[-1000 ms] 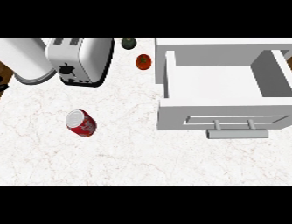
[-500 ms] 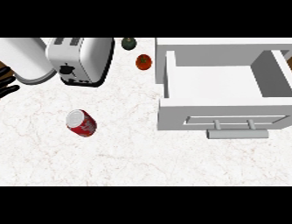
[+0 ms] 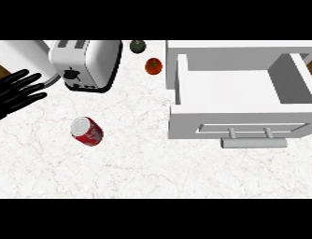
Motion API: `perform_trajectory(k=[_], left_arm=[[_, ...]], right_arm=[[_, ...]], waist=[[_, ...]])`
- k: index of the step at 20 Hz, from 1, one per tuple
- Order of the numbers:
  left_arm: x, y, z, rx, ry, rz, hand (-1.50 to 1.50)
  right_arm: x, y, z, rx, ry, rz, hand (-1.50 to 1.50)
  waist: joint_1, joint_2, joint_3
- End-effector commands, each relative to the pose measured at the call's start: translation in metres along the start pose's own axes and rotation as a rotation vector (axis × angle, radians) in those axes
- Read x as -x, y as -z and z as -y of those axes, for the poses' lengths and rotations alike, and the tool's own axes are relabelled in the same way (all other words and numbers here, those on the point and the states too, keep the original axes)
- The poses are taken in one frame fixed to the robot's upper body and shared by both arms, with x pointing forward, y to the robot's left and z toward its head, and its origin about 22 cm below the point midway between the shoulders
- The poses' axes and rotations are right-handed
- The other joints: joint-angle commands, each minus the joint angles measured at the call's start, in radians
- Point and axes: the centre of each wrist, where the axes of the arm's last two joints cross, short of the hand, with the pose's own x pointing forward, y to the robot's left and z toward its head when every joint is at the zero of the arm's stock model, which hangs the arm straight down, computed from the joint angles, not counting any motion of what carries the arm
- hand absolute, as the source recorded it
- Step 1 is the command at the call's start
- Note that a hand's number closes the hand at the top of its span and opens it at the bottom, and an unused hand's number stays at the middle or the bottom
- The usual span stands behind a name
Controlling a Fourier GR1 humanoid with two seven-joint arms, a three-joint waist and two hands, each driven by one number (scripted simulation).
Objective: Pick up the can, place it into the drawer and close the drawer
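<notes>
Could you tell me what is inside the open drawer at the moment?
The drawer shows only its bare white floor; the can lies out on the counter. The strip just behind the front panel is hidden.

Views: just 1, head cam, no 2nd view to share w/.
Looks from: up high, above the counter [image 3: 152, 172].
Faces: nearly straight down.
Near/far: close, counter fills most of the pic.
Top edge: toaster [image 3: 84, 63] at back.
Right side: open drawer [image 3: 245, 121].
Left edge: left hand [image 3: 10, 93] pokes in.
</notes>
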Motion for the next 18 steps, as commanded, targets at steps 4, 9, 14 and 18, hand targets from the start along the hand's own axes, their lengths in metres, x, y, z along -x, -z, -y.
perform_trajectory(k=[4, 9, 14, 18], left_arm=[[0.032, 0.036, 0.010, -0.010, 0.002, -0.055, -1.50], [0.038, 0.051, -0.002, -0.035, 0.009, -0.058, -1.50], [0.082, 0.058, 0.008, -0.055, 0.060, -0.070, -1.50], [0.100, 0.045, 0.002, -0.096, 0.051, -0.078, -1.50]], right_arm=[[-0.003, -0.010, 0.029, -0.018, -0.009, -0.001, -1.50], [-0.007, -0.009, 0.009, -0.009, 0.000, -0.006, -1.50], [-0.013, -0.008, 0.018, -0.001, -0.015, 0.001, -1.50], [-0.001, -0.015, 0.025, -0.002, 0.004, 0.005, -1.50]], waist=[[-0.004, 0.000, 0.000], [-0.003, 0.001, -0.001], [-0.003, 0.002, -0.001], [-0.002, 0.002, -0.001]])
